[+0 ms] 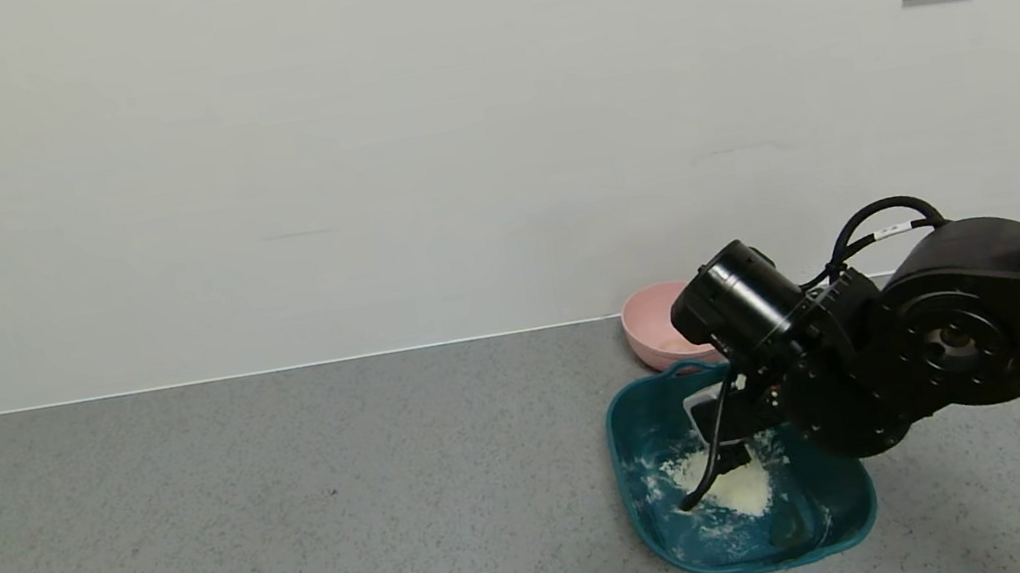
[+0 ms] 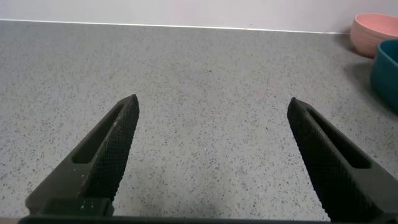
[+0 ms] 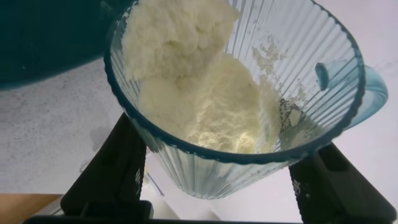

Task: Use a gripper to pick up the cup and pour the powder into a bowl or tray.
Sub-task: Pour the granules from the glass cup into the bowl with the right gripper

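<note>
Right tool (image 3: 211,180): fingers (image 3: 109,171) clamped on either side of the ribbed cup (image 3: 249,93), which is tipped hard over. Clumpy white powder (image 3: 186,81) fills the cup and is heaped against the mouth at its rim, with loose grains clinging to the ribs on the handle side. The handle (pale blue loop) sticks out at the cup's far edge.

Head view: the right tool (image 1: 728,426) hangs above the tray (image 1: 639,510), the black wrist and arm reaching in from the robot's right. The cup itself is mostly hidden behind the wrist here. A mound of powder (image 1: 743,489) lies on the tray floor beneath the tool, with white smears across the teal bottom.

Just behind the tray, against the wall, a pink bowl (image 1: 653,331). Both stand on the grey speckled counter (image 1: 253,527).

Left tool (image 2: 211,162): fingers spread wide apart, holding nothing, over bare counter, well to the left of the tray.
</note>
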`<state>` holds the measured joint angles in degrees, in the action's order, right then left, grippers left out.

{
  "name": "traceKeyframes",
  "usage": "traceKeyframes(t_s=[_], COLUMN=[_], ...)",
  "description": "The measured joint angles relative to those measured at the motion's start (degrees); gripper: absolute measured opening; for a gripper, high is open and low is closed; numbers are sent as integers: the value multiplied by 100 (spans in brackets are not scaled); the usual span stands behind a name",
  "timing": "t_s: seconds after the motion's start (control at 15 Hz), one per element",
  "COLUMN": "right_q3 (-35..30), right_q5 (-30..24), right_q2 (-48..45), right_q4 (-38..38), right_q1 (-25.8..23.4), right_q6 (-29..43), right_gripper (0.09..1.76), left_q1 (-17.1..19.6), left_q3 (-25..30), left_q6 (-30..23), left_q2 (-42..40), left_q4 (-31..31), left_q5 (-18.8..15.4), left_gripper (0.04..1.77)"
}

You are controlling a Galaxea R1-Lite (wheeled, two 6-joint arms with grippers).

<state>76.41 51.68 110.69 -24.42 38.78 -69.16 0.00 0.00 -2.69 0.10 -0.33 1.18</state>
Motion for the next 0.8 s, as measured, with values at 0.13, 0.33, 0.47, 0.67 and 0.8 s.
traceKeyframes(t_s=[0.13, 0.33, 0.47, 0.67, 0.8], right_q3=[-59, -91, -122, -200, -279], right_q5=[-249, -276, -449, -835, -1072], right_q2=[-38, -113, -176, -272, -334], right_q4=[-6, -11, -17, -46, -46], right_q1=[-30, -46, -52, -44, -39], right_q6=[129, 235, 433, 1090, 1619], right_gripper=[133, 133, 133, 133, 133], left_q1=[0, 0, 0, 0, 0], left_q3=[0, 0, 0, 0, 0], left_q6=[2, 0, 0, 2, 0], left_q2=[0, 0, 0, 0, 0], left_q4=[2, 0, 2, 0, 2], left_q5=[0, 2, 2, 0, 0], left_gripper=[172, 172, 172, 172, 172])
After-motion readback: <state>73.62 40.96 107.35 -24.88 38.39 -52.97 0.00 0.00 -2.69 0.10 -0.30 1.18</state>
